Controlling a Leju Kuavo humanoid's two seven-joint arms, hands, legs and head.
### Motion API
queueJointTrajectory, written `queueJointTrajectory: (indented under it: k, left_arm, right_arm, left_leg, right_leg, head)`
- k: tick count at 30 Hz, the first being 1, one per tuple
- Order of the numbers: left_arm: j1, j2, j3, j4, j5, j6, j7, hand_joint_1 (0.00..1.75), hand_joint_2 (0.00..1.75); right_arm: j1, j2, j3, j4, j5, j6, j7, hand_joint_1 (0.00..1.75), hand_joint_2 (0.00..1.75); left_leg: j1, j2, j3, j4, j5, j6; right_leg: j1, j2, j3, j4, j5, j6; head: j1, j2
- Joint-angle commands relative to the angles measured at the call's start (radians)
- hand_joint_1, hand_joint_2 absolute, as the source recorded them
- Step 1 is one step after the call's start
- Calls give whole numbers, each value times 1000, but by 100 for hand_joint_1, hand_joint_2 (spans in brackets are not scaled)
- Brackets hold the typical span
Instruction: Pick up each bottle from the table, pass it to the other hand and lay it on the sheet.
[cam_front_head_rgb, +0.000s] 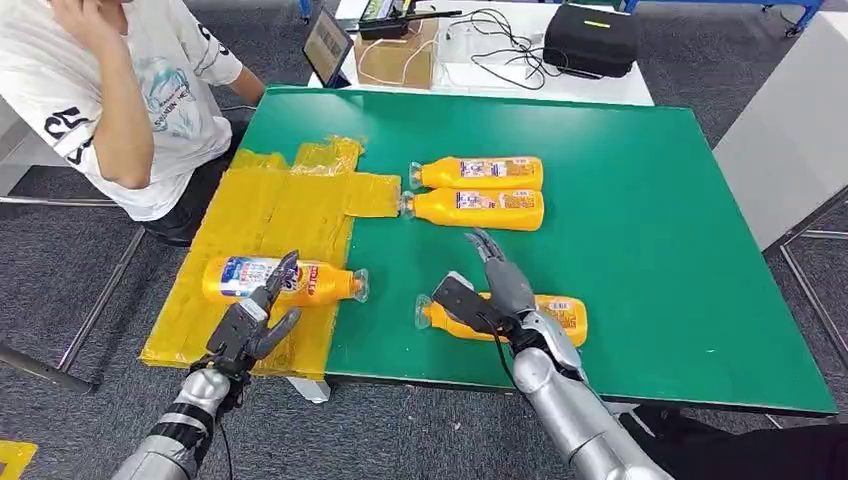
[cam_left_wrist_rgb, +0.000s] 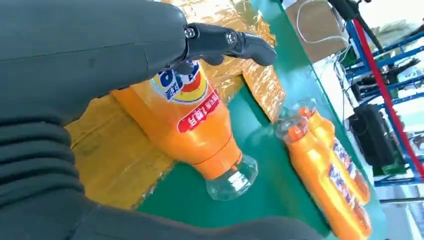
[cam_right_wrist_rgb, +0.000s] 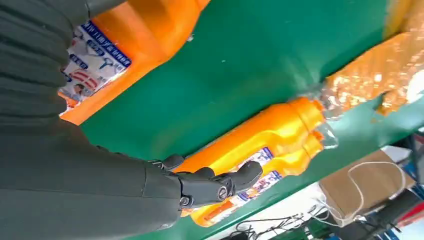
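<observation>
An orange bottle (cam_front_head_rgb: 285, 280) (cam_left_wrist_rgb: 192, 127) lies on its side on the yellow sheet (cam_front_head_rgb: 260, 215) (cam_left_wrist_rgb: 117, 160), its clear cap reaching over the green table (cam_front_head_rgb: 640, 200). My left hand (cam_front_head_rgb: 250, 328) (cam_left_wrist_rgb: 100, 60) is just in front of it, fingers spread, one finger reaching over the label. Near the table's front edge lies a second orange bottle (cam_front_head_rgb: 555, 318) (cam_right_wrist_rgb: 135, 35). My right hand (cam_front_head_rgb: 498, 290) (cam_right_wrist_rgb: 80, 175) hovers over it with fingers stretched out and holds nothing. Two more bottles (cam_front_head_rgb: 478, 190) (cam_right_wrist_rgb: 272, 132) (cam_left_wrist_rgb: 332, 177) lie side by side farther back.
A person in a white shirt (cam_front_head_rgb: 120, 90) sits at the far left corner. Behind the green table stands a white table with a cardboard box (cam_front_head_rgb: 398, 50), cables and a black bag (cam_front_head_rgb: 590, 38). The right third of the green table is bare.
</observation>
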Motion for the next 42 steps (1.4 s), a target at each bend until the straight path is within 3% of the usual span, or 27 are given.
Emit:
queueJointTrajectory:
  k: [1, 13, 19, 27, 42]
  left_arm:
    - [-5, -87, 86, -43, 27, -57, 9, 0, 175]
    - [-33, -88, 96, -11, 45, -93, 9, 0, 175]
    - [3, -96, 115, -62, 59, -108, 9, 0, 175]
    - [10, -109, 131, -82, 47, -127, 9, 0, 175]
    - [30, -112, 143, -108, 38, -144, 9, 0, 175]
  right_arm:
    - [19, -100, -5, -60, 123, 35, 76, 0, 175]
    - [51, -128, 0, -63, 153, 125, 95, 0, 175]
    - [207, -199, 10, -240, 221, 165, 147, 0, 175]
    - [281, -336, -25, -349, 296, 273, 211, 0, 175]
    - [300, -413, -67, -428, 334, 349, 253, 0, 175]
  left_leg:
    - [0, -3, 1, 0, -1, 0]
    - [1, -3, 1, 1, -3, -1]
    - [1, -4, 3, 0, -4, -1]
    - [0, -5, -1, 0, -3, 1]
    - [-1, -3, 0, 0, -4, 1]
  right_leg:
    - [0, -4, 3, 0, -2, -1]
    - [1, -4, 3, 0, -3, -2]
    - [2, -6, 5, -1, -5, -1]
    - [0, -6, 2, -2, -3, 0]
    - [-1, -4, 3, -2, -4, 2]
  head:
    - [0, 0]
    - [0, 0]
    - [0, 0]
    - [0, 0]
    - [0, 0]
